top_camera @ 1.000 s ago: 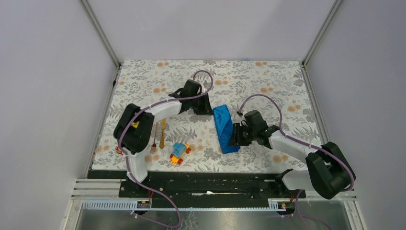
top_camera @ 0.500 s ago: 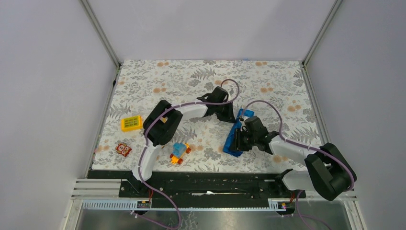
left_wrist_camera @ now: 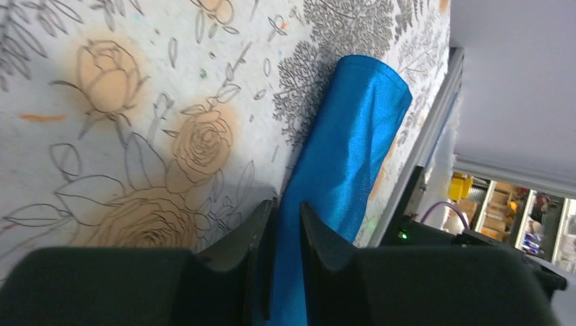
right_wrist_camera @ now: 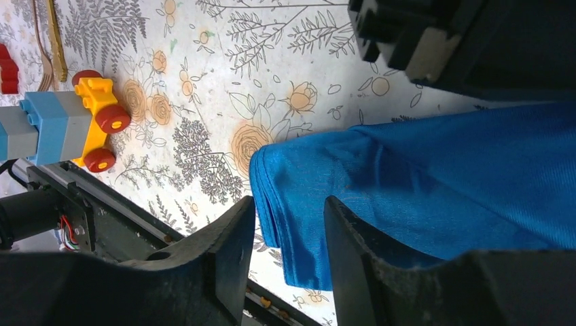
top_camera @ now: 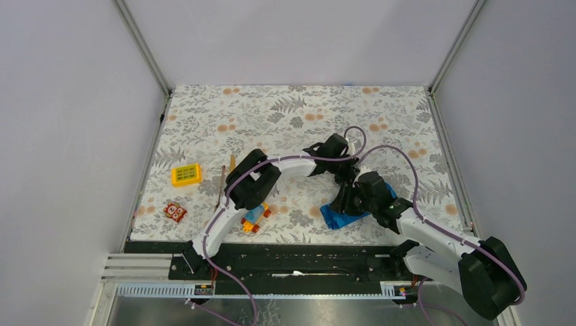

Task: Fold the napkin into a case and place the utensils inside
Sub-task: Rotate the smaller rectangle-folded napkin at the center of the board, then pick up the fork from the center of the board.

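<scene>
Right hand (right_wrist_camera: 289, 204) stands half-spread over the near folded corner of the napkin (right_wrist_camera: 441, 170); whether it grips, I cannot tell. That blue cloth lies bunched on the floral counter (top_camera: 272, 109), right of centre. Beyond, the left hand (left_wrist_camera: 285, 204), narrow, is opening at the napkin's far side.

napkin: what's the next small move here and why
Probably open the right gripper further and let the napkin lie: its jaws stand apart around the folded near corner, while the left gripper is opening at another edge of the strip. With both free to take a new hold, the fold could be finished. The utensils lie beyond the toy car, not yet inside.
</scene>
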Action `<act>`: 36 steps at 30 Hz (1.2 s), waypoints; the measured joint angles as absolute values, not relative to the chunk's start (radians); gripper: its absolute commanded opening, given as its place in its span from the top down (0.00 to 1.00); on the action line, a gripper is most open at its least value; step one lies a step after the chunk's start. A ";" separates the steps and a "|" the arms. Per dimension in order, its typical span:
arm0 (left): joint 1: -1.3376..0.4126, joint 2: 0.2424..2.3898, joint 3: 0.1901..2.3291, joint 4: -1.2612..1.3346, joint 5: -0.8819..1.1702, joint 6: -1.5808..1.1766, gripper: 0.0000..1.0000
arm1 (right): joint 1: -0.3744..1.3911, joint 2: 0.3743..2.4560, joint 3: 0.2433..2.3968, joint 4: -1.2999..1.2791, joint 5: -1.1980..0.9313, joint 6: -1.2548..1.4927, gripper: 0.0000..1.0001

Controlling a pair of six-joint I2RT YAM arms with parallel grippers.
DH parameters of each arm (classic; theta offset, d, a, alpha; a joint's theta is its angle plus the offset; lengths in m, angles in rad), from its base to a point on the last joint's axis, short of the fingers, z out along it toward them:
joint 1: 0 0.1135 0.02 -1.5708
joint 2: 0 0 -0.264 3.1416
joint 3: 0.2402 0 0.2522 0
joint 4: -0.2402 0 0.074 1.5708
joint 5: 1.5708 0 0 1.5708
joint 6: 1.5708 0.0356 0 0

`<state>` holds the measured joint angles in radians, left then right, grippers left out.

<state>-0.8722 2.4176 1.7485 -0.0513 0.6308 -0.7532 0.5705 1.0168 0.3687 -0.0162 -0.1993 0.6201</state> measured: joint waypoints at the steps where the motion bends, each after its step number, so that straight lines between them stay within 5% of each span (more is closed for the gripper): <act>1: -0.873 2.417 1.748 -0.056 0.636 -0.754 0.66 | 0.570 1.013 0.365 -0.020 -0.199 0.621 0.47; 8: -0.790 2.222 1.654 -0.264 0.567 -0.636 0.47 | 0.570 0.955 0.425 -0.088 -0.206 0.558 0.24; 15: -0.566 1.627 1.496 -0.500 0.401 -0.498 0.35 | 0.570 0.976 0.568 -0.093 -0.300 0.449 0.20; 21: -0.352 1.233 1.316 -0.757 0.196 -0.438 0.36 | 0.570 1.032 0.581 -0.084 -0.387 0.410 0.20; 36: -0.104 1.539 1.060 -0.865 0.082 -0.294 0.45 | 0.570 1.035 0.580 -0.084 -0.445 0.385 0.20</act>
<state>-0.1040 1.5391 1.0595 -0.8650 0.0818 -0.2935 0.5705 1.0351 0.5804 -0.0845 -0.4454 0.3851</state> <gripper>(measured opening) 0.597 0.801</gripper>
